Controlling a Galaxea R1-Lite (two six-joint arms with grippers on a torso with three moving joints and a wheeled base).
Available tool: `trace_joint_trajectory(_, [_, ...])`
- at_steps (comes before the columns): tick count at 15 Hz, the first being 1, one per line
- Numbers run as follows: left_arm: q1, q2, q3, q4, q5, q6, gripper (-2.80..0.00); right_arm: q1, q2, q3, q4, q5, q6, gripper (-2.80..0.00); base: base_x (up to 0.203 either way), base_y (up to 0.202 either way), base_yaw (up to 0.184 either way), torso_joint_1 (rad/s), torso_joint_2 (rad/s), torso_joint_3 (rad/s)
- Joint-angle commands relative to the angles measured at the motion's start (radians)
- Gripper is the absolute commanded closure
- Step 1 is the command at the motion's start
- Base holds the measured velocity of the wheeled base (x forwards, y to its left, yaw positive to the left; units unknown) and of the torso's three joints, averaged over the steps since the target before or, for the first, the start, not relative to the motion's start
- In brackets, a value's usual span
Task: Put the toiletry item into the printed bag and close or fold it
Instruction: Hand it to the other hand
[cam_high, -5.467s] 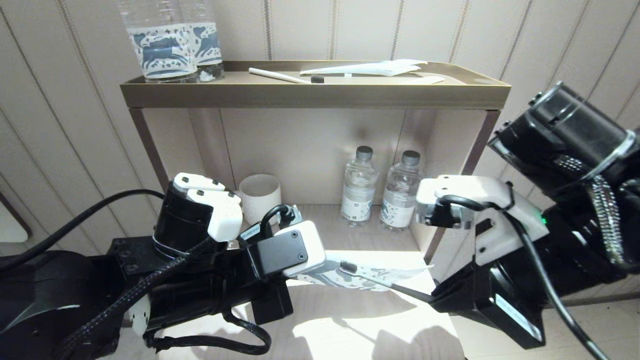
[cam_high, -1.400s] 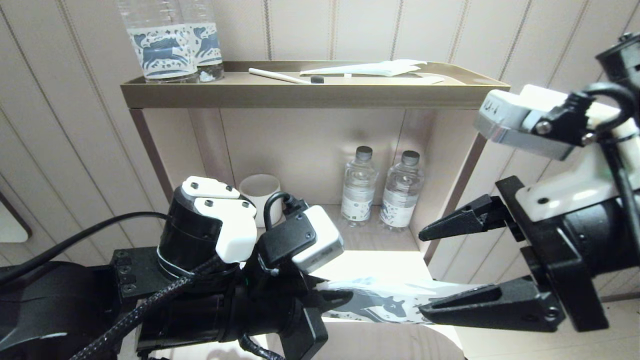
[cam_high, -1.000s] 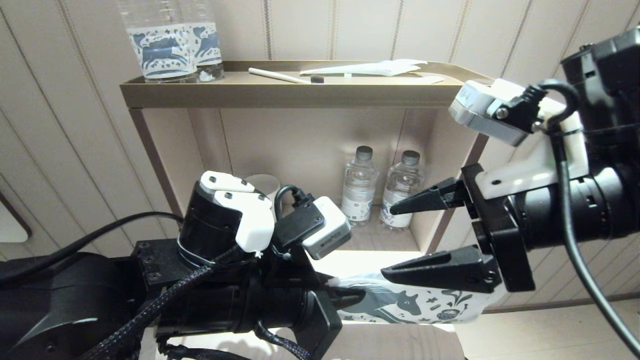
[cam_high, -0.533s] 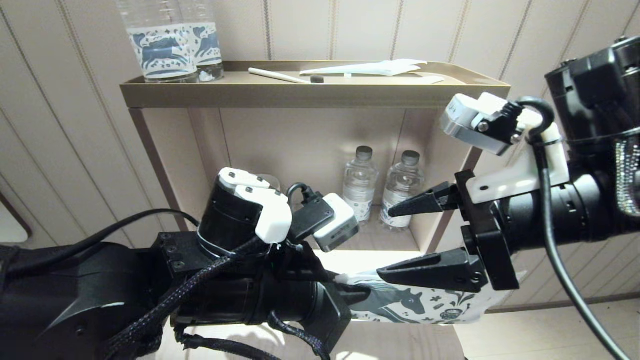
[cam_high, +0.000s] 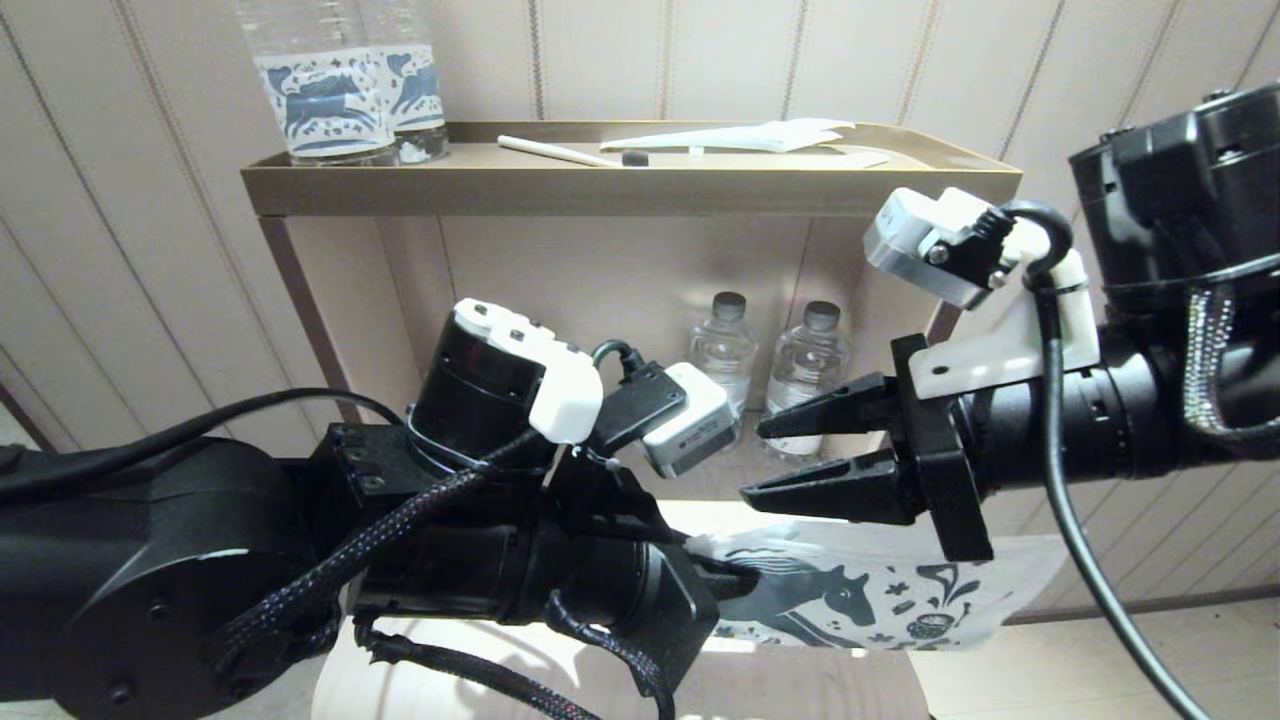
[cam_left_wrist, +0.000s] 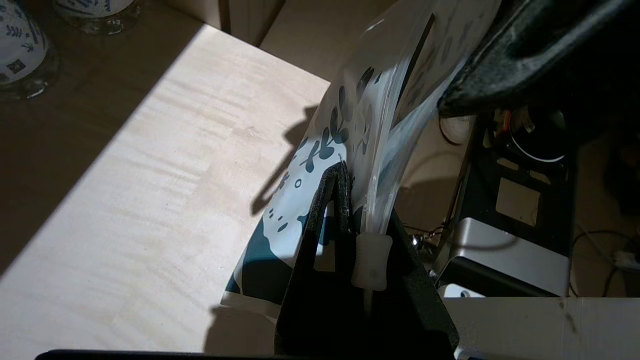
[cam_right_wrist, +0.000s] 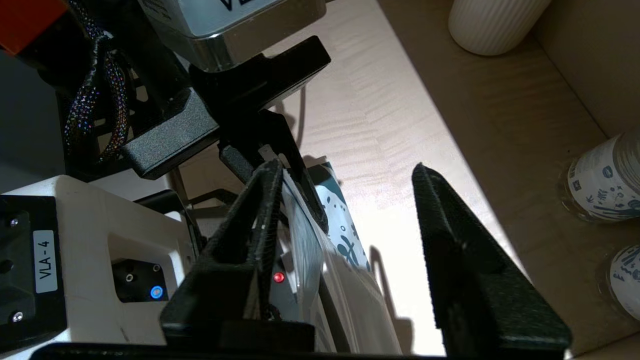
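Observation:
The printed bag (cam_high: 890, 598) is held level in the air over the lower shelf, its horse motif facing me. My left gripper (cam_high: 733, 581) is shut on its left end; in the left wrist view the left gripper (cam_left_wrist: 356, 200) pinches the pouch (cam_left_wrist: 320, 165) beside a small white tab (cam_left_wrist: 370, 261). My right gripper (cam_high: 758, 460) hangs open just above the bag; in the right wrist view the right gripper (cam_right_wrist: 345, 172) has the pouch (cam_right_wrist: 344, 240) lying along one finger. The toothbrush does not show plainly; only a thin dark line (cam_left_wrist: 416, 62) shows through the pouch.
On the top tray (cam_high: 620, 190) lie a cream-handled toothbrush (cam_high: 565, 152) and a plain white wrapper (cam_high: 745, 136) beside two printed bottles (cam_high: 340, 95). Two small water bottles (cam_high: 805, 345) stand at the back of the lower shelf, and a ribbed white cup (cam_right_wrist: 492, 22) stands there too.
The right gripper let go of the toothbrush, opened wide, swung left over the bag and has narrowed its jaws. The left arm has lifted the bag up and to the right.

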Motion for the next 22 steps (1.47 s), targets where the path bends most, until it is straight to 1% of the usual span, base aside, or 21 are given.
trace_joint_trajectory(1, [0.0, 0.012, -0.015, 0.013, -0.002, 0.001, 0.0, -0.003, -0.009, 0.013, -0.002, 0.001, -0.003, 0.0, 0.0, 0.0, 0.0, 0.0, 0.0, 0.0])
trace_joint_trajectory(3, [0.012, 0.005, -0.02, 0.036, -0.002, 0.001, 0.0, -0.044, -0.036, 0.031, -0.002, 0.004, -0.01, 0.0, 0.0, 0.0, 0.0, 0.0, 0.0, 0.0])
trace_joint_trajectory(6, [0.074, -0.034, -0.01, 0.04, -0.004, 0.001, 0.0, -0.099, -0.075, 0.034, -0.003, 0.028, -0.006, 0.0, 0.0, 0.0, 0.0, 0.0, 0.0, 0.0])
trace_joint_trajectory(7, [0.088, -0.051, -0.004, 0.043, -0.004, 0.001, 0.0, -0.121, -0.079, 0.033, -0.003, 0.053, -0.007, 0.0, 0.0, 0.0, 0.0, 0.0, 0.0, 0.0])
trace_joint_trajectory(9, [0.097, -0.049, -0.008, 0.07, -0.004, 0.005, 0.0, -0.137, -0.091, 0.04, -0.003, 0.105, -0.012, 0.0, 0.0, 0.0, 0.0, 0.0, 0.0, 0.0])
trace_joint_trajectory(11, [0.106, -0.044, -0.013, 0.08, -0.002, 0.01, 0.0, -0.138, -0.097, 0.052, -0.003, 0.108, -0.019, 0.0, 0.0, 0.0, 0.0, 0.0, 0.0, 0.0])
trace_joint_trajectory(12, [0.107, -0.043, -0.022, 0.09, -0.001, 0.012, 0.0, -0.151, -0.098, 0.06, -0.004, 0.106, -0.04, 0.0, 0.0, 0.0, 0.0, 0.0, 0.0, 0.0])
trace_joint_trajectory(13, [0.113, -0.042, -0.039, 0.109, -0.001, 0.018, 0.0, -0.171, -0.096, 0.062, -0.003, 0.109, -0.068, -2.8, 0.0, 0.0, 0.0, 0.0, 0.0, 0.0])
trace_joint_trajectory(15, [0.133, -0.041, -0.087, 0.195, -0.002, 0.062, 0.0, -0.203, -0.093, 0.062, 0.004, 0.122, -0.102, -2.8, 0.0, 0.0, 0.0, 0.0, 0.0, 0.0])
trace_joint_trajectory(16, [0.14, -0.039, -0.109, 0.226, -0.003, 0.074, 0.0, -0.222, -0.088, 0.068, 0.007, 0.153, -0.13, -2.8, 0.0, 0.0, 0.0, 0.0, 0.0, 0.0])
trace_joint_trajectory(17, [0.141, -0.03, -0.12, 0.233, -0.003, 0.078, 0.0, -0.234, -0.086, 0.075, 0.006, 0.196, -0.148, -2.8, 0.0, 0.0, 0.0, 0.0, 0.0, 0.0])
trace_joint_trajectory(18, [0.141, -0.026, -0.13, 0.234, -0.003, 0.081, 0.0, -0.236, -0.086, 0.082, 0.01, 0.223, -0.159, -2.8, 0.0, 0.0, 0.0, 0.0, 0.0, 0.0])
trace_joint_trajectory(22, [0.141, -0.021, -0.167, 0.258, -0.004, 0.114, 0.0, -0.232, -0.049, 0.113, 0.011, 0.26, -0.196, -2.8, 0.0, 0.0, 0.0, 0.0, 0.0, 0.0])
